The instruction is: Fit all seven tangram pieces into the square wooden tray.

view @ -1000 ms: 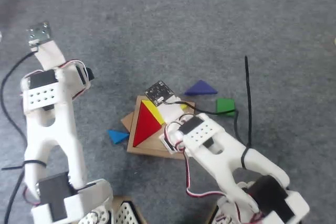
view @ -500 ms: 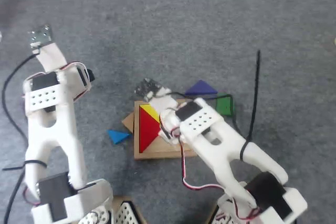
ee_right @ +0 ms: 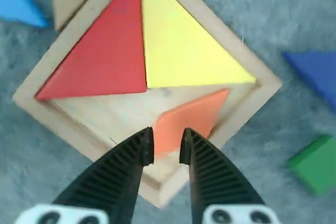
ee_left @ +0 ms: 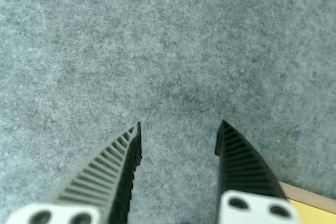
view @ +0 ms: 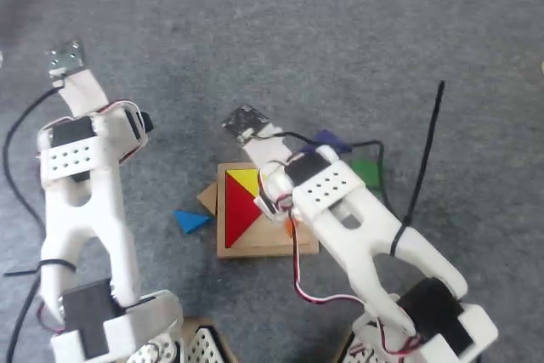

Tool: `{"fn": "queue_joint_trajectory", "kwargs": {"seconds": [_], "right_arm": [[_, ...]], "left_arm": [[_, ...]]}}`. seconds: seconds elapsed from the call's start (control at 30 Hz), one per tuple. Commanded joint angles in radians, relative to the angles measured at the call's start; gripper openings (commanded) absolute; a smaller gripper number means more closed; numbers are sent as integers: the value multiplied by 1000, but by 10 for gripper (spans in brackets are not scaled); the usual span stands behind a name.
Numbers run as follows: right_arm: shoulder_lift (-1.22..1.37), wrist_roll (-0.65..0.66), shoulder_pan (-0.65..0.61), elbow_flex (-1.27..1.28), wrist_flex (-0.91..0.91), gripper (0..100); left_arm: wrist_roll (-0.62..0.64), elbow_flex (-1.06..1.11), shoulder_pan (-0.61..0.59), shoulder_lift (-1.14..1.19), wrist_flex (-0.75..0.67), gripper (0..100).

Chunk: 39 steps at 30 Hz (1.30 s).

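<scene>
The square wooden tray (view: 255, 246) lies mid-table and holds a red triangle (view: 238, 206) beside a yellow triangle (view: 244, 180). My right gripper (ee_right: 165, 139) hangs over the tray's right part, partly shut above an orange piece (ee_right: 191, 116). The piece rests on the tray floor against the yellow triangle (ee_right: 181, 45). A small blue triangle (view: 191, 220) and a tan piece (view: 209, 197) lie left of the tray. A dark blue triangle (view: 327, 139) and a green square (view: 367, 172) lie to its right. My left gripper (ee_left: 178, 129) is open over bare carpet.
Grey carpet covers the table. A corner of the tray (ee_left: 310, 198) shows beside my left gripper's finger. A black cable (view: 425, 159) rises at the right of the right arm. The left arm (view: 81, 176) stands at the table's left side.
The right arm has moved toward the back and covers less of the tray. The tray has turned from tilted to square-on. A bit of the orange piece now shows under the arm. The left arm has not moved.
</scene>
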Motion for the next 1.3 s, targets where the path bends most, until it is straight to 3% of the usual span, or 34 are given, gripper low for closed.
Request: {"fn": "queue_joint_trajectory", "kwargs": {"seconds": [0.0, 0.07, 0.23, 0.33, 0.53, 0.67, 1.27], "right_arm": [[-8, -184, 22, 21, -105, 97], [-8, -319, 39, 25, -124, 124], [1, -827, 47, 26, -122, 269], [2, -855, 39, 29, -122, 309], [2, -802, -2, 25, -128, 199], [4, -804, -44, 17, -156, 187], [77, -807, 8, 20, -131, 187]], "left_arm": [[-8, -5, -5, -15, -21, 227], [-8, -5, -5, -15, -21, 227], [-8, -8, -5, -15, -21, 227], [-8, -8, -5, -15, -21, 227], [-8, -10, -5, -15, -21, 228], [-8, -10, -5, -15, -21, 228], [-8, -10, -6, -15, -21, 228]]}}
